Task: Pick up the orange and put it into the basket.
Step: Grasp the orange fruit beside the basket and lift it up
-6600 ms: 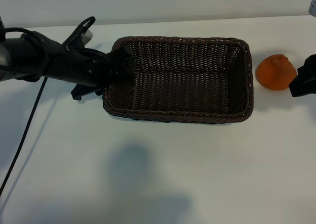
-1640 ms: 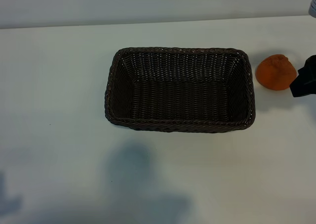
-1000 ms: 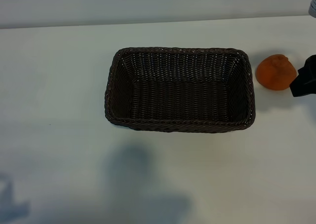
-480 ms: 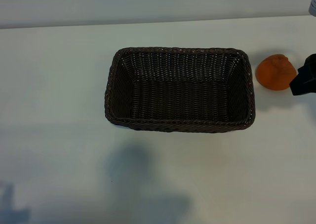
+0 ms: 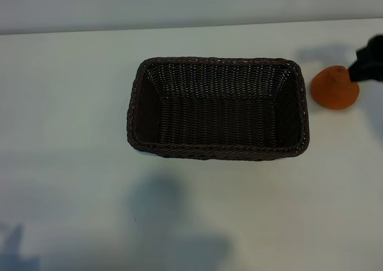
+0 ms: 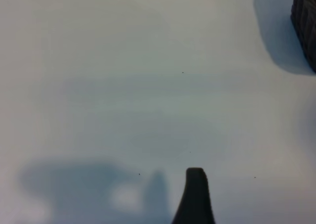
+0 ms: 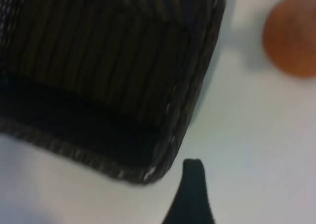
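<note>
The orange lies on the white table just right of the basket, a dark woven rectangle in the middle with nothing inside. My right gripper enters at the right edge, by the orange's far right side and above it. In the right wrist view the orange lies beyond the basket's corner, off to one side of my one visible fingertip, with nothing held. My left arm is outside the exterior view. Its wrist view shows one fingertip over bare table and a corner of the basket.
White table stretches to the left of and in front of the basket. A pale wall runs along the table's far edge. Soft shadows lie on the near part of the table.
The dark right gripper has moved from beside the orange's right toward the far side of the table, now at the orange's far right. The orange has not moved; the basket has shifted slightly toward the near side of the table.
</note>
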Motion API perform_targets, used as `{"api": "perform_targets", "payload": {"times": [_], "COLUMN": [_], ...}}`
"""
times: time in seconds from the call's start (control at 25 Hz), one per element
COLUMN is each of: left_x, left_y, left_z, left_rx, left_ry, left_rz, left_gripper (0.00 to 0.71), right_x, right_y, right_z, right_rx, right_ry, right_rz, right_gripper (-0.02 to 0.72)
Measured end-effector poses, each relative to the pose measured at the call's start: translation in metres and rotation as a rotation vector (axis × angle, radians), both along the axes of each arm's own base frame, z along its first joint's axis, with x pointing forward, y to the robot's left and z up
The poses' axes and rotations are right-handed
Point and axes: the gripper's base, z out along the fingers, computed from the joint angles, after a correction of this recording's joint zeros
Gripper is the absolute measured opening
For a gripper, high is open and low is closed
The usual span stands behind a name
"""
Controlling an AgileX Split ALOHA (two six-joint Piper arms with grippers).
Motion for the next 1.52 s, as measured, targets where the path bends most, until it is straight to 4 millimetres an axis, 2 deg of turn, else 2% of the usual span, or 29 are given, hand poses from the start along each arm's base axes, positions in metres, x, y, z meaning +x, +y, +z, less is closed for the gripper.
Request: {"api": "perform_targets", "payload": {"times": [0.24, 0.6, 0.96, 1.32, 1.52], "left_x": [0.0, 0.0, 0.0, 0.0, 0.0], "left_y": [0.0, 0.0, 0.0, 0.0, 0.0], "left_z": [0.0, 0.0, 0.0, 0.0, 0.0], "left_rx": [0.0, 0.001, 0.001, 0.001, 0.001], "left_ry": [0.0, 0.0, 0.0, 0.0, 0.0], "left_rz": [0.0, -0.001, -0.001, -0.001, -0.001], "left_gripper": [0.592, 0.592, 0.592, 0.592, 0.592], "right_x": [0.043, 0.08, 0.102, 0.12, 0.131], "right_y": [-0.013, -0.018, -0.014, -0.012, -0.013], "right_z": [-0.017, -0.066, -0.113, -0.129, -0.145], "right_rx": [-0.094, -0.122, -0.135, -0.118, -0.123], "right_ry": [0.023, 0.074, 0.129, 0.101, 0.112], "right_rz": [-0.075, -0.102, -0.078, -0.092, -0.093], "right_gripper": [0.628, 0.628, 0.628, 0.628, 0.624]}}
